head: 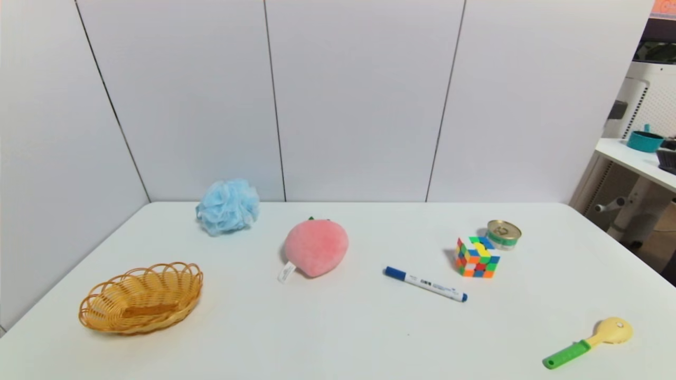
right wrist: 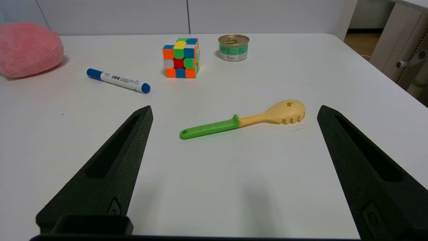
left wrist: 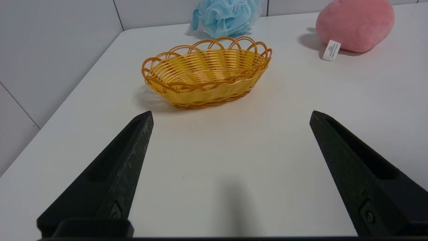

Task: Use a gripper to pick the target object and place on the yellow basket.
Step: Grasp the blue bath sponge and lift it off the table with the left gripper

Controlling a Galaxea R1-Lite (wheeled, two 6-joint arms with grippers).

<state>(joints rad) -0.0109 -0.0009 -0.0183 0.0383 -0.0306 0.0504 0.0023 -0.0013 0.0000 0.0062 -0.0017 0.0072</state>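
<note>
Blue mesh pouf sits behind our wicker basket; our left gripper and right gripper hover over the counter, jaws spread, empty. Reaching low, we could knock the basket.

Bright, even light, prob. from overhead; soft shadows nr. basket & plush; faint blurry dark patches, wrist views.

Basket before the bath pouf.
</note>
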